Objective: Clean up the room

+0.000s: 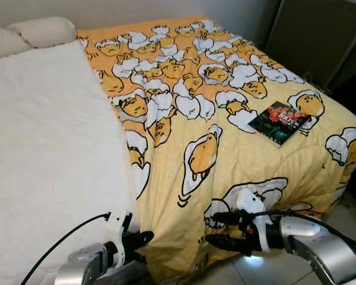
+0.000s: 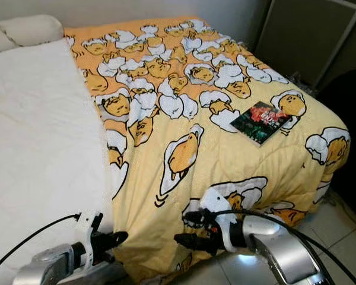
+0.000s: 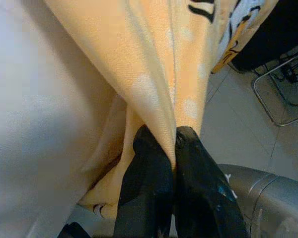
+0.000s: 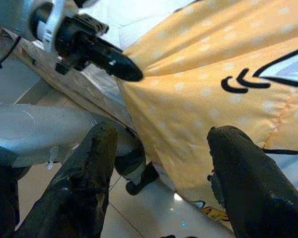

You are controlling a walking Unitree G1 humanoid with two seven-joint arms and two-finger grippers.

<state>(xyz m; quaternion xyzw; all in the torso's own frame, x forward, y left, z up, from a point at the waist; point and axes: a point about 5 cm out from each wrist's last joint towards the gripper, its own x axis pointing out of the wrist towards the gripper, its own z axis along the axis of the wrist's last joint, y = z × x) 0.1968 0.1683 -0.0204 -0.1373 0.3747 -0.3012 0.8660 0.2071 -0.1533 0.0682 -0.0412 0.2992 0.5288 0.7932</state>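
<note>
A yellow blanket (image 1: 237,160) printed with egg characters covers the right half of the bed and hangs over its foot. My left gripper (image 1: 145,240) is at the blanket's lower left edge, shut on a fold of the cloth (image 3: 159,99), which is pinched between its black fingertips (image 3: 144,144). My right gripper (image 1: 217,229) hovers open just in front of the hanging blanket, a little right of the left one; the cloth (image 4: 198,89) lies between and beyond its spread fingers (image 4: 89,168). A dark book (image 1: 280,122) lies on the blanket near the bed's right side.
Bare white mattress sheet (image 1: 47,148) fills the bed's left half, with pillows (image 1: 41,29) at the head. A dark cabinet (image 1: 308,35) stands beyond the bed's right side. Tiled floor (image 1: 243,270) runs along the foot of the bed.
</note>
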